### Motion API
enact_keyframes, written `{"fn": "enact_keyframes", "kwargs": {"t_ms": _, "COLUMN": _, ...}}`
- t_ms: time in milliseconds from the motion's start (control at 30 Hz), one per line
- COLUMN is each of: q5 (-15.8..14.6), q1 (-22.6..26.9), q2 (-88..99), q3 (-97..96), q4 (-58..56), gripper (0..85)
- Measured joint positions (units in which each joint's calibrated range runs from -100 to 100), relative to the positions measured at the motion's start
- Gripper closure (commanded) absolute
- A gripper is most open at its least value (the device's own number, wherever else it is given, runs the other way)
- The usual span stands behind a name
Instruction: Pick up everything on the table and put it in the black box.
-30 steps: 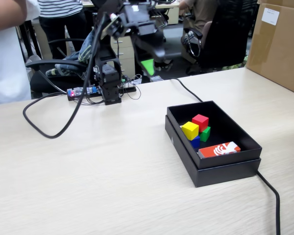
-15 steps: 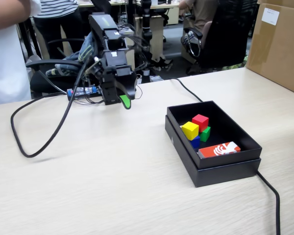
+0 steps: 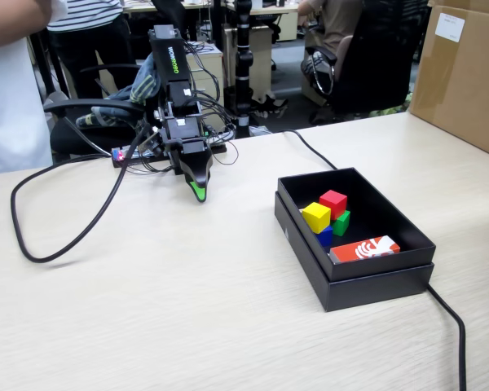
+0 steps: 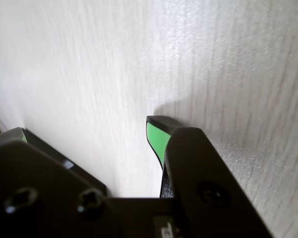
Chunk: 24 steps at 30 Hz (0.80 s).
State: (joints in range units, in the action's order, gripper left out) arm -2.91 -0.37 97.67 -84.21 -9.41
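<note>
The black box (image 3: 352, 285) stands on the beige table (image 3: 187, 318) at the right of the fixed view. Inside it lie the yellow cube (image 3: 315, 217), the red cube (image 3: 333, 201), the green cube (image 3: 342, 221) and the blue cube (image 3: 325, 236), bunched together. My gripper (image 3: 197, 192) is folded down at the back left, far from the box, with its tip at the tabletop. In the wrist view the gripper (image 4: 87, 131) has its green-padded jaws closed, with only bare table around them. It holds nothing.
An orange-red and white card (image 3: 365, 248) lies in the box's near end. A black cable (image 3: 57, 244) loops over the table on the left, and another cable (image 3: 448, 314) runs past the box. A brown carton (image 3: 464, 73) stands at the far right. People stand and sit behind the table.
</note>
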Motion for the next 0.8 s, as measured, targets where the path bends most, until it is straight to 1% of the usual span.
{"fn": "enact_keyframes", "kwargs": {"t_ms": 267, "q5": 0.24, "q1": -0.15, "q2": 2.07, "q3": -11.05, "q4": 13.47, "gripper": 36.8}}
{"fn": "enact_keyframes", "kwargs": {"t_ms": 800, "q5": 1.03, "q1": -0.34, "q2": 1.94, "q3": -11.87, "q4": 14.01, "gripper": 37.0}}
